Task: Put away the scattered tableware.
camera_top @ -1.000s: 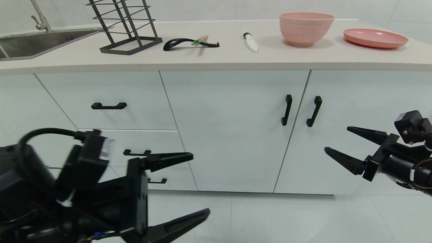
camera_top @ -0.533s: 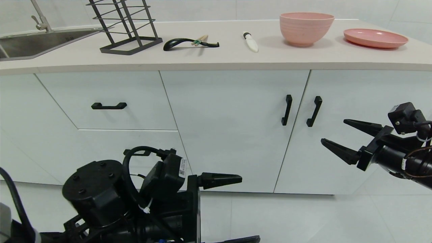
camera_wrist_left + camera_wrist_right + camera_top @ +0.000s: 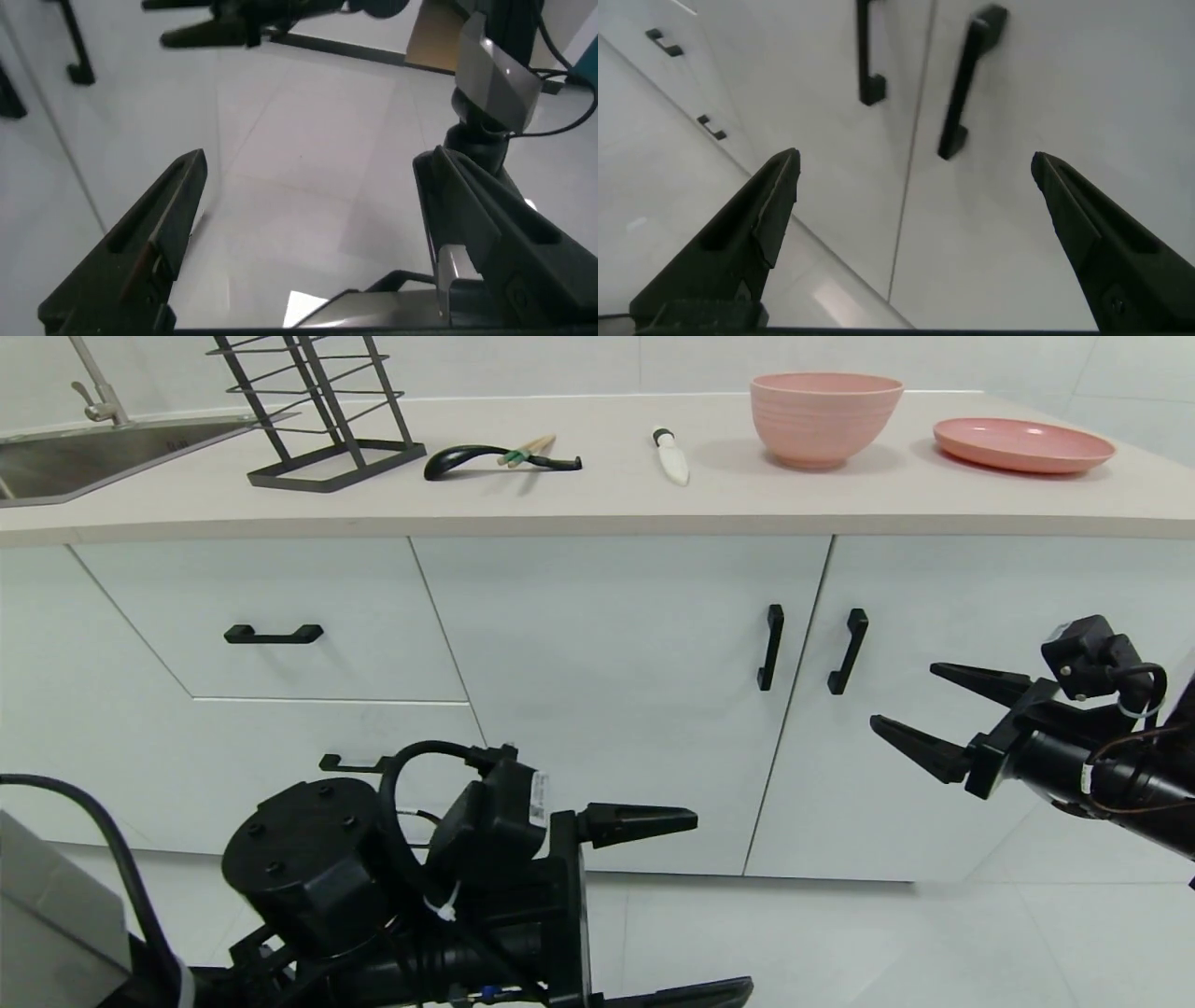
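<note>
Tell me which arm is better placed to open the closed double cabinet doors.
Probably the right. The right end effector is open, about level with the door handles, and its wrist view faces them. The left end effector, also open, sits lower, near the floor.

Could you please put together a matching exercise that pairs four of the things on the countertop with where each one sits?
Things:
1. pink bowl
2. pink plate
3. black spoon
4. wire rack

Places:
A. next to the sink
B. at the robot's right end of the countertop
C. with the chopsticks at its handle
D. between the white knife and the pink plate

Pairs: 1-D, 2-B, 3-C, 4-A
</note>
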You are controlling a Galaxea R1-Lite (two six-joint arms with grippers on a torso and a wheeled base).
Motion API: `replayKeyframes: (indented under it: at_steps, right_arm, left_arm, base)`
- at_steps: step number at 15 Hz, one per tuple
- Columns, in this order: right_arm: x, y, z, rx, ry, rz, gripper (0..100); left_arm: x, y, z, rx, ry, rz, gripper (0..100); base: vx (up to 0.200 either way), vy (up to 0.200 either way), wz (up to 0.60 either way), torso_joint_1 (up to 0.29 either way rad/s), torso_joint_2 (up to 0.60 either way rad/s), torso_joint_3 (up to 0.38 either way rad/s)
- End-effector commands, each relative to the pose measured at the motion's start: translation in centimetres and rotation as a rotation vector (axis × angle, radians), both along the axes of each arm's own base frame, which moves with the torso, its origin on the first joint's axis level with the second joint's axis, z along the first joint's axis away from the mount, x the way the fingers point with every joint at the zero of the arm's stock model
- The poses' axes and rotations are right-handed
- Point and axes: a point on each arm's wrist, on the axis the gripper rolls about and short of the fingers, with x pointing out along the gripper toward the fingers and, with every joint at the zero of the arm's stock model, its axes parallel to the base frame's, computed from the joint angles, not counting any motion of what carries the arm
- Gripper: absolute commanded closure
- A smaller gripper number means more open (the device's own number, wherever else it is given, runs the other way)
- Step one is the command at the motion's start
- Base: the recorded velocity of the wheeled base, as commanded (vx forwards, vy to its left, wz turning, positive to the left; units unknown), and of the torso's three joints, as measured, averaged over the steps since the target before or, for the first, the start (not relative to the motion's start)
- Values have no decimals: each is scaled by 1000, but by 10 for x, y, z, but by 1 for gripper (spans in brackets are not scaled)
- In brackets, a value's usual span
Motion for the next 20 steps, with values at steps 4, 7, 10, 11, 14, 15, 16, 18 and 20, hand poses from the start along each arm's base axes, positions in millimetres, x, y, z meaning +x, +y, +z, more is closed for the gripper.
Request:
replayKeyframes:
  at_steps: [4, 7, 10, 11, 14, 15, 16, 18, 20]
  right_arm:
    - [7, 1, -6, -4, 19, 0, 0]
    - [19, 2, -3, -2, 0, 1, 0]
    - [25, 4, 1, -1, -21, 44, 0]
    - [27, 4, 2, -1, -27, 58, 0]
    - [39, 6, -1, -3, -26, 101, 0]
    - [43, 7, -2, -4, -24, 116, 0]
    - [45, 7, -5, -5, -18, 121, 0]
    - [46, 8, -7, -6, -16, 135, 0]
    - [51, 9, -8, -17, -30, 162, 0]
  left_arm:
    - [-6, -15, -17, 19, 124, -37, 0]
    - [15, -34, -16, -15, 60, -32, 0]
    - [39, -65, 8, -123, -96, -45, 0]
    - [48, -74, 17, -149, -122, -46, 0]
    - [63, -87, 34, -179, -154, -42, 0]
    - [67, -88, 35, -176, -151, -36, 0]
    - [72, -88, 33, -166, -146, -26, 0]
    - [78, -86, 31, -162, -146, -12, 0]
    - [107, -79, 35, -111, -217, 62, 0]
  base:
    - [-100, 0, 0, 2, 1, 2]
    - [0, 0, 0, 0, 0, 0]
    - [0, 0, 0, 0, 0, 0]
    - [0, 0, 0, 0, 0, 0]
    - [0, 0, 0, 0, 0, 0]
    - [0, 0, 0, 0, 0, 0]
    - [0, 0, 0, 0, 0, 0]
    - [0, 0, 0, 0, 0, 0]
    - [0, 0, 0, 0, 0, 0]
